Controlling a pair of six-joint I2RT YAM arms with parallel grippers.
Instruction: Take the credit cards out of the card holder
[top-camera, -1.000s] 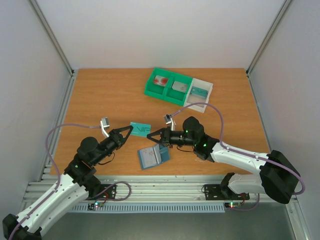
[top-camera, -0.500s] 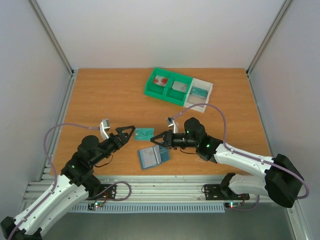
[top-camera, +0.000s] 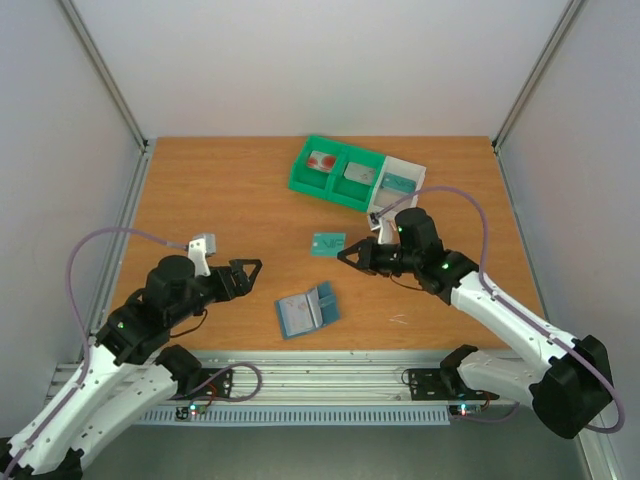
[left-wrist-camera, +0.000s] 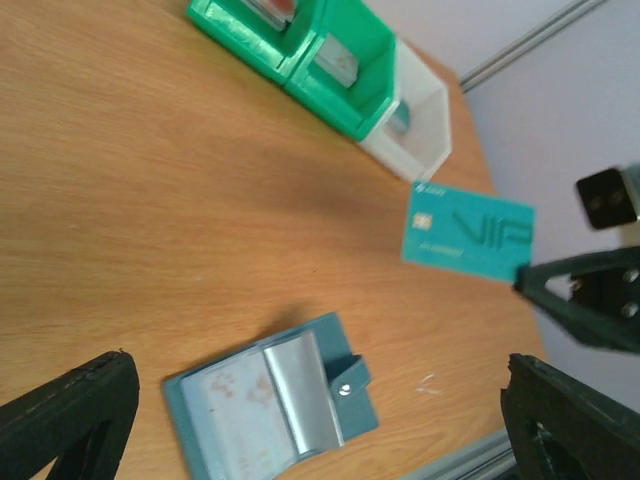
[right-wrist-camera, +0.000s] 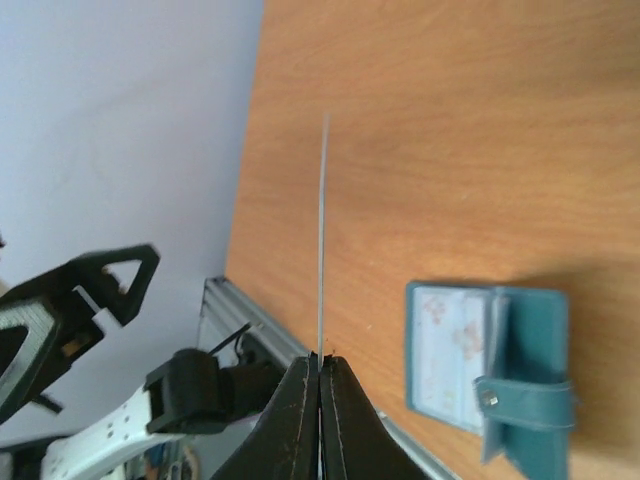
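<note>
The card holder (top-camera: 307, 311) lies open on the table, blue-grey, with a pale card with reddish marks behind its window; it also shows in the left wrist view (left-wrist-camera: 272, 397) and the right wrist view (right-wrist-camera: 490, 370). My right gripper (top-camera: 345, 255) is shut on a teal credit card (top-camera: 328, 245), held above the table beyond the holder. That card (left-wrist-camera: 467, 233) reads "VIP". In the right wrist view it stands edge-on (right-wrist-camera: 322, 230) between the shut fingers (right-wrist-camera: 320, 362). My left gripper (top-camera: 248, 272) is open and empty, left of the holder.
A green tray (top-camera: 337, 172) at the back holds a white card with red marks (top-camera: 322, 161) and a grey card (top-camera: 357, 172). Its white end compartment (top-camera: 411, 172) holds a teal card (top-camera: 398, 184). The metal rail (top-camera: 320, 375) runs along the near edge.
My left gripper opened, let go of the teal card and drew back to the left. My right gripper carried the card to the right and farther back, toward the tray.
</note>
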